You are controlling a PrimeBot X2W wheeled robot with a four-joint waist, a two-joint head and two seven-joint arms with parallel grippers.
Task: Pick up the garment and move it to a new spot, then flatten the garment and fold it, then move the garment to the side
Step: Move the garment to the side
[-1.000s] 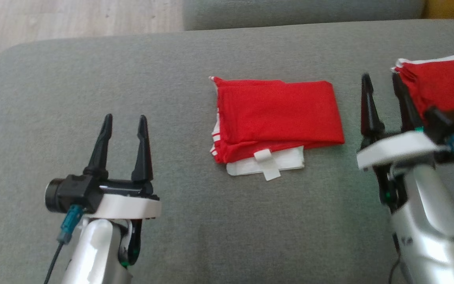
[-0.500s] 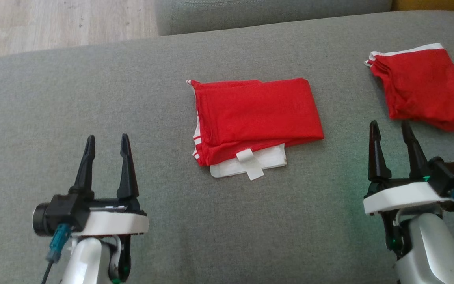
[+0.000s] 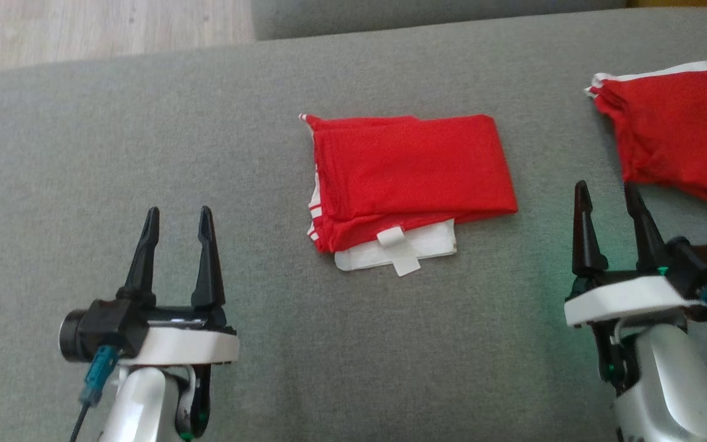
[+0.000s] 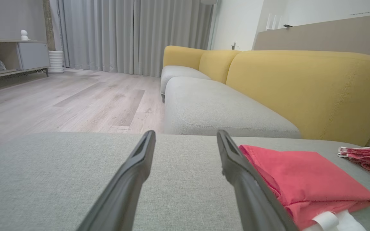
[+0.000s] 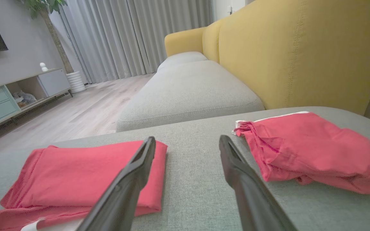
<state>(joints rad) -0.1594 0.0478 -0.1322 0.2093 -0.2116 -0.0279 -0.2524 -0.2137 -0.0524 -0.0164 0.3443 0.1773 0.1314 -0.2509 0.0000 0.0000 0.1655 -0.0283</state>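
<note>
The left end effector (image 3: 179, 212), lower left, and right end effector (image 3: 605, 187), lower right, stood with jaws apart, empty. The folded garment (image 3: 409, 166) lay mid-frame on the sofa cushion (image 3: 114, 135). Moving it aside likely called for pinching every layer together.

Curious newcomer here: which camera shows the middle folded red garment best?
The head view: the folded garment lies whole, from above. Left wrist view: its near part runs off frame. Right wrist view: a finger hides part.
</note>
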